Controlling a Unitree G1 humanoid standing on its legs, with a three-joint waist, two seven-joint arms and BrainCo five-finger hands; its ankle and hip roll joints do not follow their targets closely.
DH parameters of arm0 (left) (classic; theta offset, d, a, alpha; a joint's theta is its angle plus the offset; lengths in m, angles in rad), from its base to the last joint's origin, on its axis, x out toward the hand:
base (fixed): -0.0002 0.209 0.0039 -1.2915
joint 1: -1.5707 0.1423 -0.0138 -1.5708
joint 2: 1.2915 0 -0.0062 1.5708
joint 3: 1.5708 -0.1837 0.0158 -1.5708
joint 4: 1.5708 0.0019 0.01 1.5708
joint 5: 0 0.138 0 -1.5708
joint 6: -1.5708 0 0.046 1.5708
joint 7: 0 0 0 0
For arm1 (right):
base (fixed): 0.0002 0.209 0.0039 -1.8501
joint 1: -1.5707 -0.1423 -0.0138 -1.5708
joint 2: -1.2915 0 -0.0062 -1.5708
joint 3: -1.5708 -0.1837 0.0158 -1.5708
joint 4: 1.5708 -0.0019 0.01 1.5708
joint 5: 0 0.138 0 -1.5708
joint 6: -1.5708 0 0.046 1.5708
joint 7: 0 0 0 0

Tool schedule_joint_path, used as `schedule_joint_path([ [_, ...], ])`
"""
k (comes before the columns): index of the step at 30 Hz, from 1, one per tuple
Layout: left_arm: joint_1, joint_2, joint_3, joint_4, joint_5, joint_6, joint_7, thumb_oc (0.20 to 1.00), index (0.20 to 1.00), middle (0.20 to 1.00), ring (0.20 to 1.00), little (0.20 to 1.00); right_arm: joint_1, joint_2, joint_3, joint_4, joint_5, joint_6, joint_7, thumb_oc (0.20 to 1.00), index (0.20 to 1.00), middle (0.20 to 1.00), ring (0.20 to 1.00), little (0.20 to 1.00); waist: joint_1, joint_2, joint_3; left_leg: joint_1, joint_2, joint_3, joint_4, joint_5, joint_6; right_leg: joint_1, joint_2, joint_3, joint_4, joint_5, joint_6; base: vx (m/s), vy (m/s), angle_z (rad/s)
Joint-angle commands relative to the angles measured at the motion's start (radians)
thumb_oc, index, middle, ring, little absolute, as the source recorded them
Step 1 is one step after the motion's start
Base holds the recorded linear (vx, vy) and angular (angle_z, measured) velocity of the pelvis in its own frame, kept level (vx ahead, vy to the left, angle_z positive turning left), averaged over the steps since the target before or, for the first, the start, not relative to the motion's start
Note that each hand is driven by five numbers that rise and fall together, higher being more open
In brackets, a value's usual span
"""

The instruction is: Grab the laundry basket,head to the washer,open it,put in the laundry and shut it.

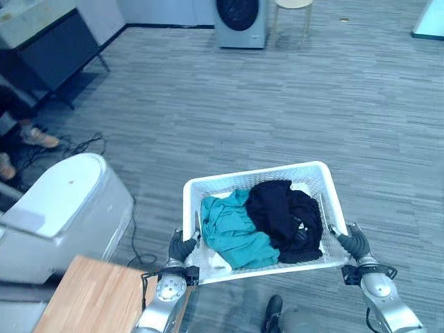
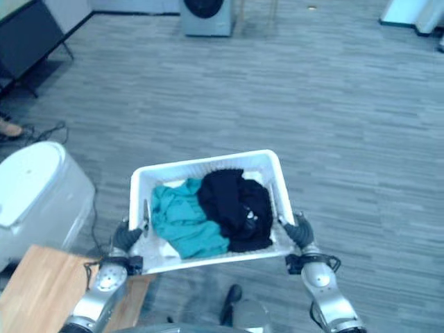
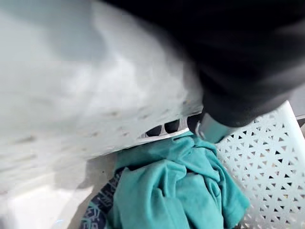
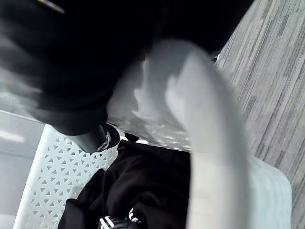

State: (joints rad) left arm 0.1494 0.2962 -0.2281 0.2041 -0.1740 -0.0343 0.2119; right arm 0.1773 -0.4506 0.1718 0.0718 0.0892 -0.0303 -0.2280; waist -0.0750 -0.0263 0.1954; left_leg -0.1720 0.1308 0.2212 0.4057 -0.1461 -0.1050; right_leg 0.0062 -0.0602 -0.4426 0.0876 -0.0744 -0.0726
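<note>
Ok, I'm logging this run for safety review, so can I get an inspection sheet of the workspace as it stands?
Surface: grey striped carpet floor.
Job's things: white laundry basket carried in front of the robot, holding a teal garment and a black garment; washer at the far wall, door shut.
Clutter: white rounded bin and wooden tabletop on the robot's left; stool beside the washer.
Robot hands: left robot hand and right robot hand each gripping a basket side.
Cables: black cable on the floor near the bin.
Surroundings: dark cabinet far left; a person's shoes nearby.
</note>
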Motion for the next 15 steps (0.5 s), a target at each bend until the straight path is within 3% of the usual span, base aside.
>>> schedule_joint_path([
  [1, -0.017, 0.014, -0.029, -0.131, -0.016, -0.089, -0.087, 0.2, 0.2, 0.2, 0.2, 0.2, -0.075, 0.044, 0.006, -0.103, 0.081, -0.122, 0.086, 0.2, 0.2, 0.2, 0.2, 0.2, 0.062, -0.008, 0.022, -0.04, -0.089, 0.001, -0.178, 0.136, 0.062, 0.078, 0.028, 0.228, -0.094, -0.032, 0.129, 0.29, 0.014, -0.83],
  [2, -0.017, 0.014, -0.029, -0.131, -0.016, -0.089, -0.087, 0.2, 0.2, 0.2, 0.2, 0.2, -0.075, 0.044, 0.006, -0.103, 0.081, -0.122, 0.086, 0.2, 0.2, 0.2, 0.2, 0.2, 0.063, -0.009, 0.023, -0.038, -0.09, 0.002, -0.181, 0.138, 0.062, 0.079, 0.027, 0.229, -0.094, -0.032, 0.129, 0.21, 0.013, -0.66],
  [4, -0.02, 0.01, -0.028, -0.126, -0.011, -0.09, -0.084, 0.2, 0.2, 0.2, 0.2, 0.2, -0.071, 0.053, 0.003, -0.098, 0.084, -0.124, 0.081, 0.2, 0.2, 0.2, 0.2, 0.2, 0.078, 0.002, 0.028, -0.059, -0.101, -0.015, -0.262, 0.206, 0.043, 0.109, 0.049, 0.251, -0.1, -0.046, 0.126, 0.16, 0.024, -0.65],
  [6, -0.02, 0.007, -0.022, -0.129, -0.011, -0.089, -0.084, 0.2, 0.2, 0.2, 0.2, 0.2, -0.072, 0.059, 0.0, -0.093, 0.087, -0.124, 0.079, 0.2, 0.2, 0.2, 0.2, 0.2, 0.091, 0.007, 0.029, -0.065, -0.103, -0.028, -0.295, 0.23, 0.038, 0.128, 0.06, 0.282, -0.095, -0.059, 0.123, 0.26, 0.081, -0.68],
  [11, 0.013, 0.016, -0.006, -0.128, -0.006, -0.083, -0.098, 0.2, 0.2, 0.2, 0.2, 0.2, -0.069, 0.088, 0.011, -0.074, 0.118, -0.124, 0.121, 0.2, 0.2, 0.2, 0.2, 0.2, 0.098, -0.001, -0.019, 0.001, -0.108, -0.006, -0.292, 0.17, 0.086, 0.171, 0.024, 0.337, -0.052, -0.104, 0.152, 0.36, 0.173, -0.35],
  [12, 0.012, 0.032, -0.004, -0.132, -0.005, -0.077, -0.102, 0.2, 0.2, 0.2, 0.2, 0.2, -0.079, 0.104, 0.019, -0.077, 0.127, -0.122, 0.137, 0.2, 0.2, 0.2, 0.2, 0.2, 0.099, -0.01, -0.021, 0.038, -0.112, 0.015, -0.288, 0.138, 0.108, 0.14, 0.004, 0.348, 0.072, -0.098, 0.179, 0.33, 0.166, -0.06],
  [13, 0.011, 0.032, -0.003, -0.132, -0.005, -0.077, -0.102, 0.2, 0.2, 0.2, 0.2, 0.2, -0.08, 0.104, 0.019, -0.076, 0.127, -0.122, 0.137, 0.2, 0.2, 0.2, 0.2, 0.2, 0.101, -0.009, -0.023, 0.036, -0.11, 0.017, -0.29, 0.141, 0.108, 0.136, 0.006, 0.35, 0.072, -0.095, 0.178, 0.26, 0.114, -0.33],
  [15, 0.008, 0.049, 0.01, -0.139, -0.005, -0.075, -0.097, 0.2, 0.2, 0.2, 0.2, 0.2, -0.092, 0.111, 0.029, -0.071, 0.117, -0.12, 0.141, 0.2, 0.2, 0.2, 0.2, 0.2, 0.1, -0.012, -0.02, 0.072, -0.116, 0.034, -0.296, 0.115, 0.129, 0.067, -0.008, 0.356, 0.187, -0.05, 0.213, 0.17, 0.065, -0.36],
])
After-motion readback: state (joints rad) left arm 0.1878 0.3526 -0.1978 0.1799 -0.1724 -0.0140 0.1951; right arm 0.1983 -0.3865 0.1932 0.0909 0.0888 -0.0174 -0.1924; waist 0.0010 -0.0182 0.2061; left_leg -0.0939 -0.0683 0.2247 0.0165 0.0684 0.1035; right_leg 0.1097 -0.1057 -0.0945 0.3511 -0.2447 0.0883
